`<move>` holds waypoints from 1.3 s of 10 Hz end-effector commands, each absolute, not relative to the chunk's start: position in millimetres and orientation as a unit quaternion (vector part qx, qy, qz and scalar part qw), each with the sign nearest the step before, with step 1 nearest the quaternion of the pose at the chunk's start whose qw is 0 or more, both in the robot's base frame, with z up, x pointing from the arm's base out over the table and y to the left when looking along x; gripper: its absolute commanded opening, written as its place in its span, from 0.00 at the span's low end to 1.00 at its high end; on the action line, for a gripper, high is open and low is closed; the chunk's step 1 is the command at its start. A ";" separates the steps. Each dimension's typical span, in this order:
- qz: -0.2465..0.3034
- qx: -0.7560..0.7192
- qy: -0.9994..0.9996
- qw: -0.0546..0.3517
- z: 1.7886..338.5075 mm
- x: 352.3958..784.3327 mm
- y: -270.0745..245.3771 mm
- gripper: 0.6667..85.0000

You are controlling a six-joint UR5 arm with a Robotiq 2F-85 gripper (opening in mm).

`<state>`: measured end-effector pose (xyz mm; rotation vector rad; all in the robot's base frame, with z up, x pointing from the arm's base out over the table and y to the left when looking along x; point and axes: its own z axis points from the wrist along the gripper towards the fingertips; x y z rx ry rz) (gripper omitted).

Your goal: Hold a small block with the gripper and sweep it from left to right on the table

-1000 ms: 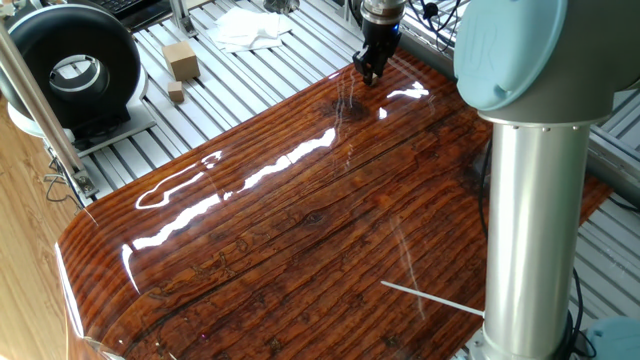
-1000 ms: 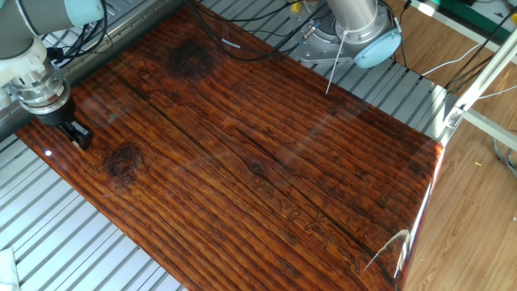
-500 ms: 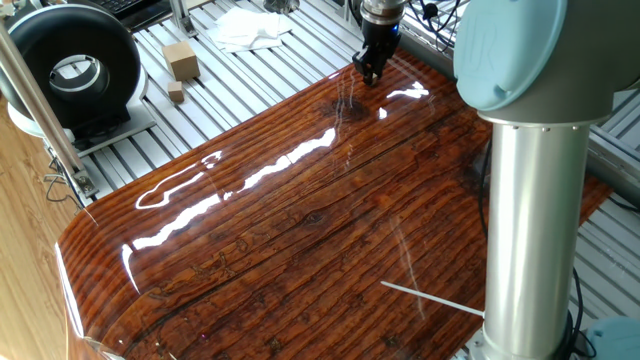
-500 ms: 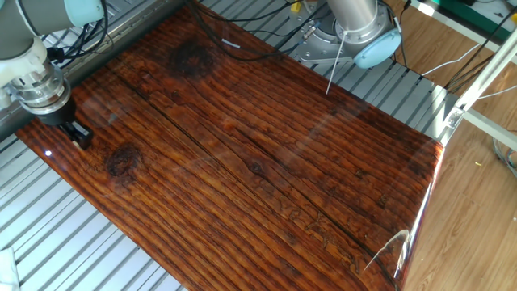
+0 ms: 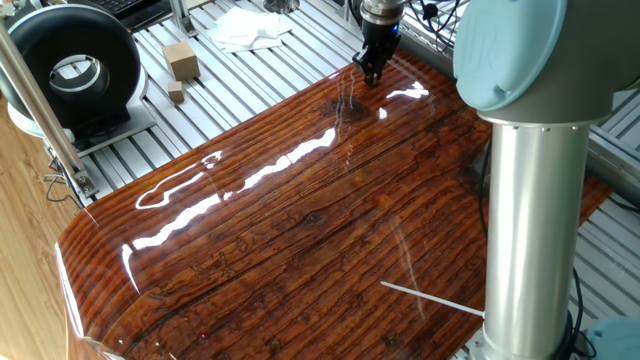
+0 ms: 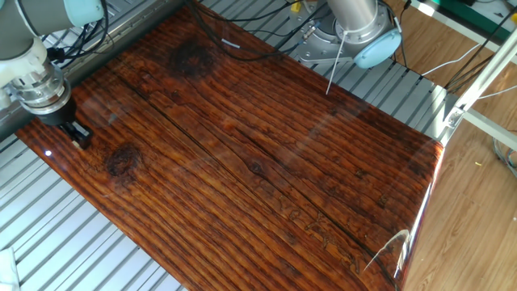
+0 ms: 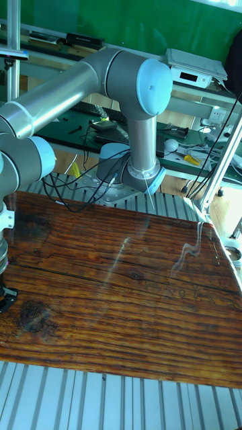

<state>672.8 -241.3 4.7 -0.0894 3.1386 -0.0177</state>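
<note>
My black gripper (image 5: pixel 370 72) stands low over the far corner of the glossy reddish-brown table (image 5: pixel 300 230). In the other fixed view the gripper (image 6: pixel 78 136) is at the table's (image 6: pixel 266 145) left end, with its tips down at the surface. Its fingers are close together, and a pale speck, the small block (image 6: pixel 82 142), shows between the tips. In the tall fixed view the gripper (image 7: pixel 5 299) is cut off by the left edge, and the block is hidden there.
On the grey slatted base beyond the table lie a big tan box-shaped block (image 5: pixel 182 60), a smaller tan cube (image 5: pixel 176 93) and a white cloth (image 5: pixel 250 28). A black round device (image 5: pixel 70 70) stands at the left. The arm's column (image 5: pixel 530 200) rises at the table's right.
</note>
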 end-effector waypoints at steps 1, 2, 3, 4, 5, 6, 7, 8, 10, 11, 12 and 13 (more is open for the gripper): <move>-0.007 -0.016 1.000 -0.002 5.7 671.5 -242.9 0.15; -0.008 -0.011 1.000 -0.005 6.5 670.7 -242.1 0.14; -0.014 -0.004 1.000 -0.010 8.0 669.1 -242.5 0.08; -0.016 -0.002 1.000 -0.013 8.2 668.2 -242.6 0.07; -0.015 0.001 1.000 -0.014 7.7 667.5 -242.3 0.03; -0.014 0.003 1.000 -0.013 7.7 667.9 -242.1 0.00; -0.009 0.001 1.000 -0.009 8.7 670.1 -240.3 0.00; -0.006 0.002 1.000 -0.005 10.0 671.8 -239.0 0.00; -0.006 -0.004 1.000 0.001 8.8 674.0 -241.5 0.00; -0.004 -0.005 1.000 0.002 7.2 673.9 -242.1 0.00; -0.004 -0.005 1.000 0.002 7.0 673.8 -242.4 0.00; -0.003 -0.005 1.000 0.002 6.5 673.8 -242.0 0.00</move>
